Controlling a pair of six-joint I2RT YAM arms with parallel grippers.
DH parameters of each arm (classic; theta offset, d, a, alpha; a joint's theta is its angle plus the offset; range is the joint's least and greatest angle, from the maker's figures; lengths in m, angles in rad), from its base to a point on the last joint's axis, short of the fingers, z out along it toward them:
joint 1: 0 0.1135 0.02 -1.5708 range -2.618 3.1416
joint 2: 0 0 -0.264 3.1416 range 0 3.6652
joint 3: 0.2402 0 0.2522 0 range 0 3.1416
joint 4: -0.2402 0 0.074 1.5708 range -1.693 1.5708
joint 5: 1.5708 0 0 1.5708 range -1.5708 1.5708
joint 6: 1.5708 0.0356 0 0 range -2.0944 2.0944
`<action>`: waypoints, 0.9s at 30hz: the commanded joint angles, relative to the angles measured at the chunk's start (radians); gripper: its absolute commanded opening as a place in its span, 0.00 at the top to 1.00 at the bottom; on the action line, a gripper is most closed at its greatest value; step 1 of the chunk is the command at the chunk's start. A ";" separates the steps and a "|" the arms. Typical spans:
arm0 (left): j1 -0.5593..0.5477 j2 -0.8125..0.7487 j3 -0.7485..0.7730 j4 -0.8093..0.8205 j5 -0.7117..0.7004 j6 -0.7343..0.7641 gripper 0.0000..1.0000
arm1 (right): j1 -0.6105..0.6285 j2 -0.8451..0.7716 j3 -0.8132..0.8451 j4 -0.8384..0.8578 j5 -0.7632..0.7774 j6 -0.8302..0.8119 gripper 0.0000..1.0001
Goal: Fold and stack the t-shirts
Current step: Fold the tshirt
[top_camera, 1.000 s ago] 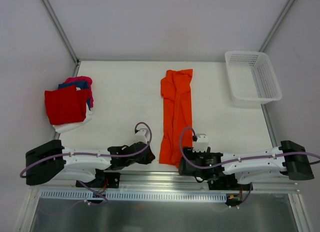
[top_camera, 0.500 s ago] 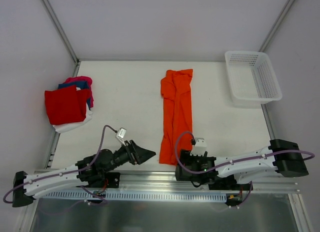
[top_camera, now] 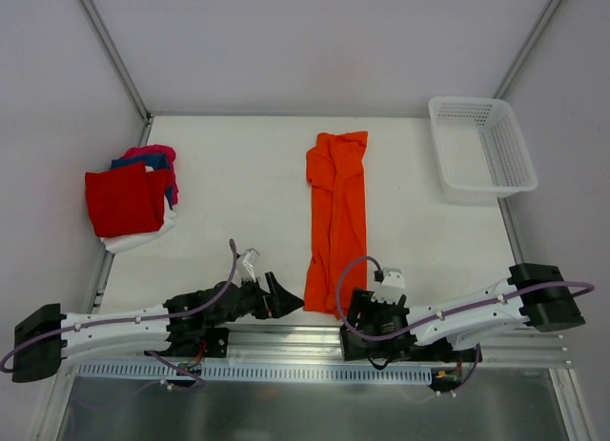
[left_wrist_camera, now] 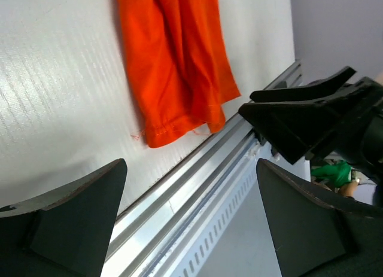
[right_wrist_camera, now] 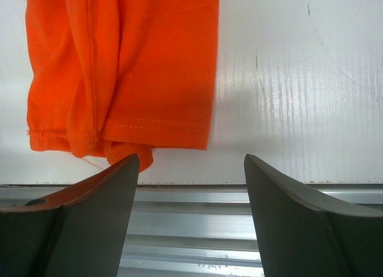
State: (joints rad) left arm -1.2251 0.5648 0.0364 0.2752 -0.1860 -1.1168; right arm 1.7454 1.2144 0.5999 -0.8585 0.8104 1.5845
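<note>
A bright orange t-shirt, folded into a long narrow strip, lies down the middle of the table with its near hem at the front edge. My left gripper hovers open just left of that hem with nothing between its fingers. The right gripper stands open above the front edge, just right of the hem, and is also empty. In the left wrist view the right gripper's black fingers show past the shirt's corner. More t-shirts, red on top of blue, pink and white, sit in a pile at the far left.
A white mesh basket stands at the back right corner. A metal rail runs along the table's front edge below both grippers. Frame posts rise at the back corners.
The left gripper has opened and risen a little, still beside the orange shirt's near hem. The right gripper has stayed open and barely shifted.
</note>
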 commanded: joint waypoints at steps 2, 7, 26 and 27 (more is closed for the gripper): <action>-0.008 0.174 -0.173 0.205 0.034 0.000 0.09 | 0.011 0.001 0.014 -0.067 0.052 0.091 0.25; -0.008 0.415 -0.148 0.414 0.068 -0.005 0.09 | 0.019 -0.019 -0.023 -0.056 0.058 0.124 0.25; -0.007 0.876 -0.093 0.841 0.141 -0.032 0.14 | 0.023 0.023 -0.163 0.104 0.119 0.238 0.25; -0.007 0.882 -0.090 0.854 0.141 -0.031 0.14 | 0.023 0.020 -0.178 0.110 0.122 0.249 0.25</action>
State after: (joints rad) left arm -1.2247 1.4105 0.0570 1.1172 -0.0555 -1.1461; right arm 1.7634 1.2308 0.4614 -0.7837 0.9085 1.7565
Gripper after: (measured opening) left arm 0.864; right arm 0.753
